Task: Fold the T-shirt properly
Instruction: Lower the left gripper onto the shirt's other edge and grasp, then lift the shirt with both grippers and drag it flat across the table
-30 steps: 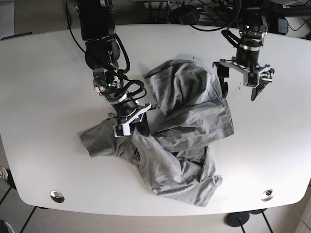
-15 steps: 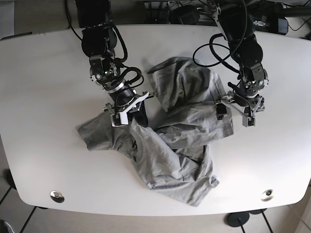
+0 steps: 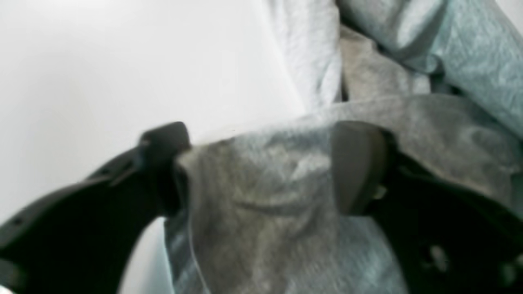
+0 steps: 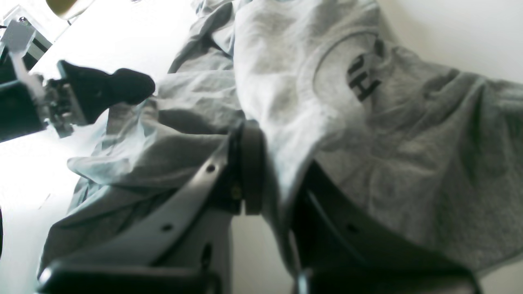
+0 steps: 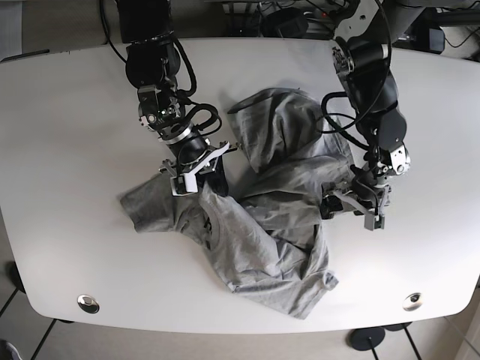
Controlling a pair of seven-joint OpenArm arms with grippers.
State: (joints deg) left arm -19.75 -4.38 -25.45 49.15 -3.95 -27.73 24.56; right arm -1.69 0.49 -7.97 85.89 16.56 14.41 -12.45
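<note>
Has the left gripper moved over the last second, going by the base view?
Yes. The left gripper has come down toward the table's near edge, onto the T-shirt, jaws open around a fold.

The grey T-shirt (image 5: 277, 202) is lying crumpled and unfolded at the table's centre, one bunched mass reaching toward 12 o'clock, a sleeve spreading toward 9 o'clock, its hem trailing toward 6 o'clock, with dark chest lettering (image 4: 361, 79) showing on the wrinkled fabric

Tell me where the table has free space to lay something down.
The white table is bare on the base view's far left and along the right edge. The crumpled grey T-shirt and both grippers crowd the middle.
</note>
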